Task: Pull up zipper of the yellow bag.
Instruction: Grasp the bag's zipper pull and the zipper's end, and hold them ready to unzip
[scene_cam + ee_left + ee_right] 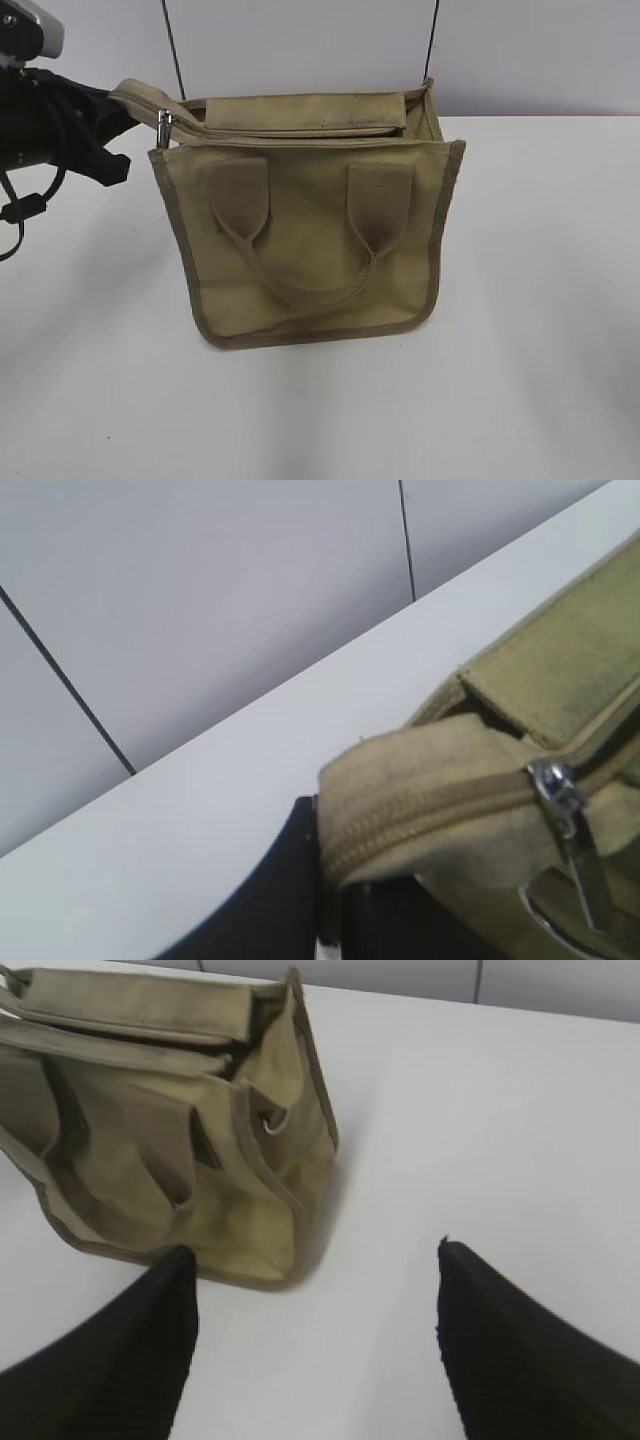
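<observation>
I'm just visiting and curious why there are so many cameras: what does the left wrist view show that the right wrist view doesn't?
Only the left wrist view shows the zipper with its metal pull, and the left gripper clamping the zipper's fabric end. Only the right wrist view shows the right gripper, open and apart from the bag, plus a metal ring on the bag's side. Both show the yellow bag on the white table.

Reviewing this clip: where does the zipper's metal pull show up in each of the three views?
Exterior view: the metal pull hangs at the yellow bag's upper left corner, next to the left end effector.
Left wrist view: the pull sits at the lower right, at the end of the zipper teeth.
Right wrist view: not visible; only the bag's other end shows.
Shared landmark: the bag's darker edge trim appears in the exterior and right wrist views.
</observation>
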